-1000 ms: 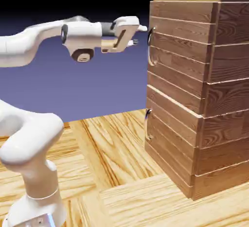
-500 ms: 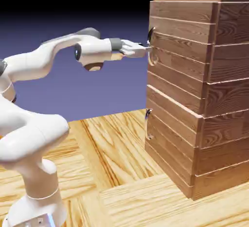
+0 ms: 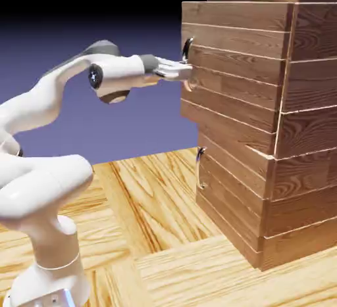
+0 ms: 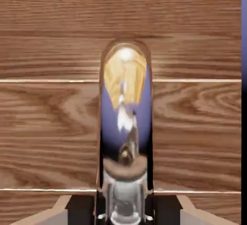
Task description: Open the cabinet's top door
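The cabinet (image 3: 308,187) of reddish-brown planks stands at the exterior view's right. Its top door (image 3: 230,82) stands out a little from the cabinet's front, its edge left of the lower panel's. My gripper (image 3: 185,70) reaches level from the left and is shut on the top door's curved metal handle (image 3: 187,46). In the hand view that shiny handle (image 4: 125,123) rises upright between my fingertips (image 4: 79,208), large and centred, with the door's wood (image 4: 48,123) filling the picture behind it.
Below the top door, the shorter lower door (image 3: 230,204) lies flush, with its own metal handle (image 3: 199,167). The wooden table (image 3: 164,233) spreads in front of the cabinet. My arm's base (image 3: 46,266) rises at the lower left.
The gripper closed on the top door's handle. Since then the door's front has shifted left, away from the cabinet, and my hand has drawn back with it.
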Robot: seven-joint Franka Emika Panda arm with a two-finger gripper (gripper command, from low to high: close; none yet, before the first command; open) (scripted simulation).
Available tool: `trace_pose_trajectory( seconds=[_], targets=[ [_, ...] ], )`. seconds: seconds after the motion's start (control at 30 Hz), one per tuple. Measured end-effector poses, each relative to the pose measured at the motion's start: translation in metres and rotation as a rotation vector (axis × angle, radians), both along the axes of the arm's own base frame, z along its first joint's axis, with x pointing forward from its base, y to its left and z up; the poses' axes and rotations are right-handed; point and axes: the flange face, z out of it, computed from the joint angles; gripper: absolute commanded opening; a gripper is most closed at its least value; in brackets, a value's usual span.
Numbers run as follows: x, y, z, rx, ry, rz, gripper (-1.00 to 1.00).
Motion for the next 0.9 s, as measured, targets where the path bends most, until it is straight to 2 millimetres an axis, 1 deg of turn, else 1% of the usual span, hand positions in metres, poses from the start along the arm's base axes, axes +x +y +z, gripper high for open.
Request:
trace_pose_trajectory(
  seconds=[0.07,0.2,0.37,0.6,0.9],
  targets=[
    [-0.013,-0.010,0.000,0.002,0.001,0.046,-1.00],
    [-0.047,-0.043,0.000,0.003,0.001,0.181,-1.00],
    [-0.075,-0.077,0.000,0.004,0.000,0.306,-1.00],
    [-0.100,-0.119,0.000,0.004,0.001,0.444,-1.00],
    [-0.123,-0.175,0.000,0.004,0.001,0.616,-1.00]
  ],
)
